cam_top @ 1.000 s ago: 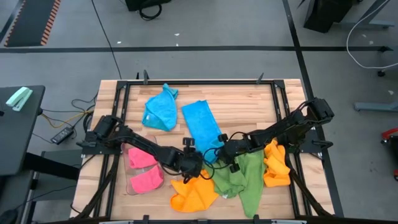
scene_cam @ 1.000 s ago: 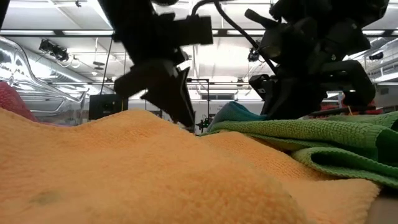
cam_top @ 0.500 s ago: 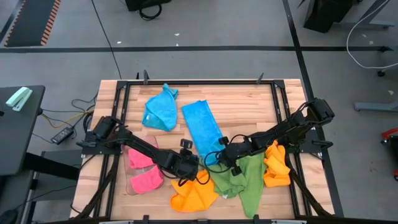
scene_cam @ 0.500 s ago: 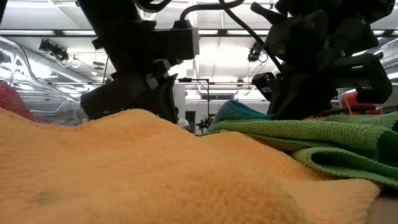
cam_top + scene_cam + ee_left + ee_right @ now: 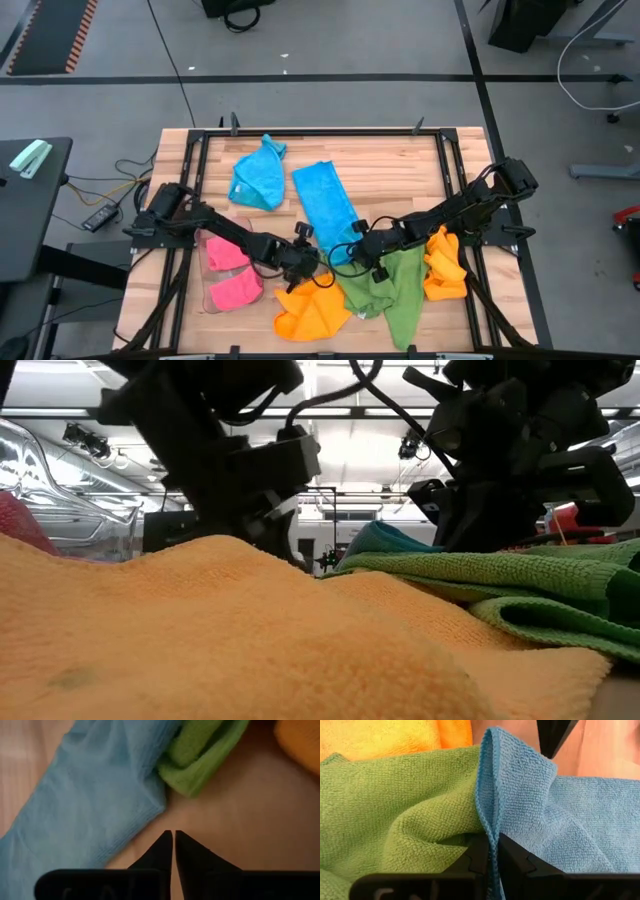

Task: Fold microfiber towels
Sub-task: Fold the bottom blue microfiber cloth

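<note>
A sky-blue towel (image 5: 323,203) lies spread mid-table, and my right gripper (image 5: 492,840) is shut on its near corner. A green towel (image 5: 388,285) lies bunched against that corner, with an orange towel (image 5: 312,312) at the near edge. My left gripper (image 5: 173,834) is shut on nothing, with its tips over bare wood beside the blue towel's near edge (image 5: 145,817). In the high view the two grippers stand close together, left (image 5: 320,263) and right (image 5: 348,254). The low view hides both sets of fingertips behind the orange towel (image 5: 200,630) and the green towel (image 5: 520,585). My right gripper pinches the blue towel's hemmed edge (image 5: 489,817) at its near corner between the two fingers. It comes slanting down from the table's right. The corner stands up as a raised fold, while the rest of the towel lies on the table. Green cloth (image 5: 445,827) lies against one finger.
A crumpled blue towel (image 5: 258,178) lies at the far left. Pink towels (image 5: 232,272) sit in a clear tray near the left arm. A second orange towel (image 5: 445,265) lies under the right arm. Bare wood (image 5: 390,170) shows at the far right.
My left gripper has gone down toward the table beside the blue towel's near corner and has rolled about its own axis. My right gripper and the towels have stayed where they were.
</note>
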`<state>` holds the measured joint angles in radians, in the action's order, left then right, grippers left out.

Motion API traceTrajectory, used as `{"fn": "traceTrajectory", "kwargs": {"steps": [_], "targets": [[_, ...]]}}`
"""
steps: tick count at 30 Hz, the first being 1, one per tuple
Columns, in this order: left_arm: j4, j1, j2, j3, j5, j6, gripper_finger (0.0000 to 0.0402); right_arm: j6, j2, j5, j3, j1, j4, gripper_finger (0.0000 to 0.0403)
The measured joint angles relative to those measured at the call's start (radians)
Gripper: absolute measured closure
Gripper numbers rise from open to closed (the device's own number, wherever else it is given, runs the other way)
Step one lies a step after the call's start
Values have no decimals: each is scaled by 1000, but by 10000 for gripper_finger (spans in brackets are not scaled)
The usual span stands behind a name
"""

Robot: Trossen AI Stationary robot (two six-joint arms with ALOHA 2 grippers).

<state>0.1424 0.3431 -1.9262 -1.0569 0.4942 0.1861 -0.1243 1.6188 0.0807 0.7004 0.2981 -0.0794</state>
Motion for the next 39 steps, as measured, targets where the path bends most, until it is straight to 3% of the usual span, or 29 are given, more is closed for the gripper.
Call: {"fn": "traceTrajectory", "kwargs": {"steps": [9,14,26,39], "targets": [[-261,-99,143,151,-184,88,378,20,0,0,0,0,12,361],[-460,-203,162,243,-324,15,376,20,0,0,0,0,7,361],[-466,-268,77,244,-343,-71,327,-38,0,-4,37,-2,21,361],[-461,-267,77,244,-342,-72,344,-197,0,-6,65,-91,23,361]]}}
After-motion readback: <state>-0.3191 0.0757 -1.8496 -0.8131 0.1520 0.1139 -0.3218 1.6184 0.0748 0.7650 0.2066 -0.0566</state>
